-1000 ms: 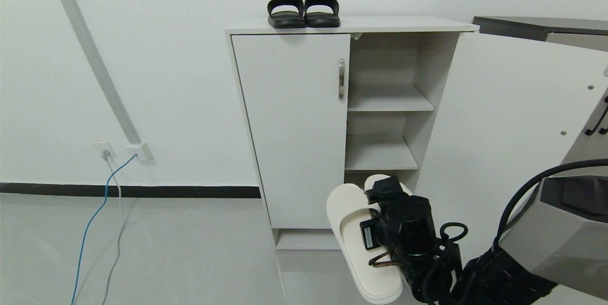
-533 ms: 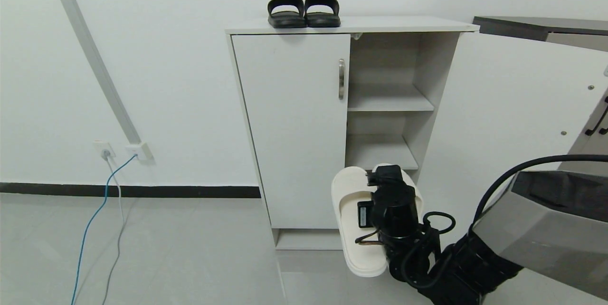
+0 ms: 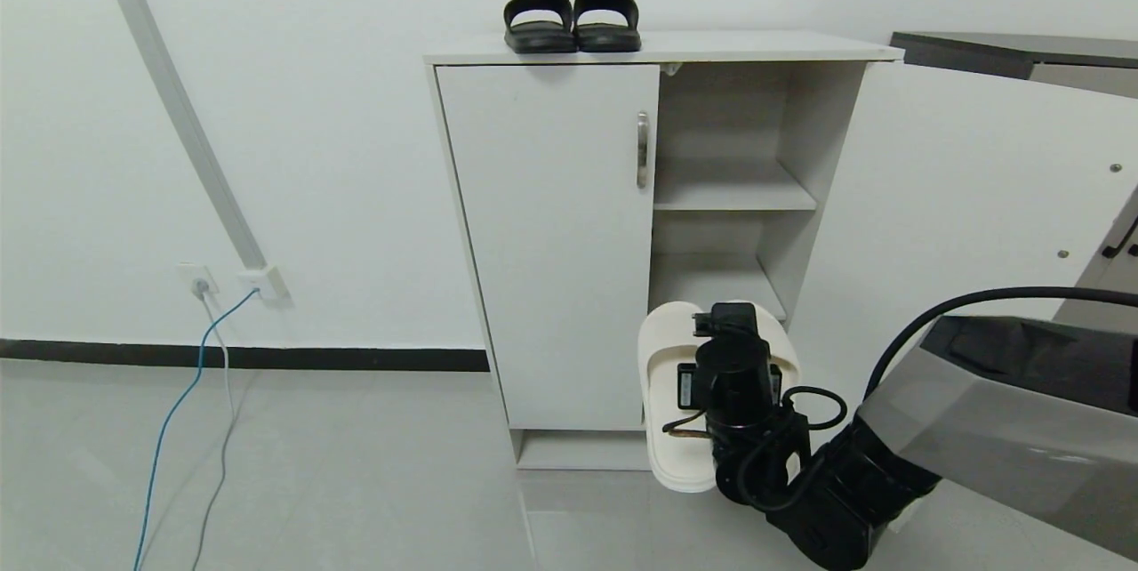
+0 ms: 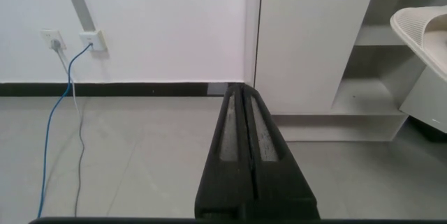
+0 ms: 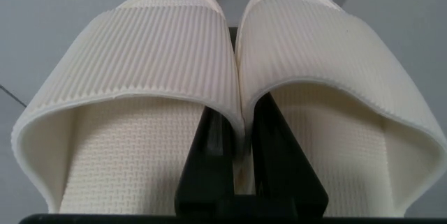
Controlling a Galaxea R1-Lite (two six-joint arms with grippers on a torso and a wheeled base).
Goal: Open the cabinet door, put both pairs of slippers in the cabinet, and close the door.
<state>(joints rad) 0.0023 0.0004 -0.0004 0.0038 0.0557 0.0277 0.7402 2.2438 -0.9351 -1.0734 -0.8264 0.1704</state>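
Before the open cabinet (image 3: 547, 242), right gripper (image 3: 729, 326) grips white slippers (image 3: 665, 411); toes inward

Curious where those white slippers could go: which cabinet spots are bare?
Bare: upper shelf and middle shelf, beside the closed door; cabinet top right of the black slippers. Also bare: the bottom, behind the right gripper holding white slippers.
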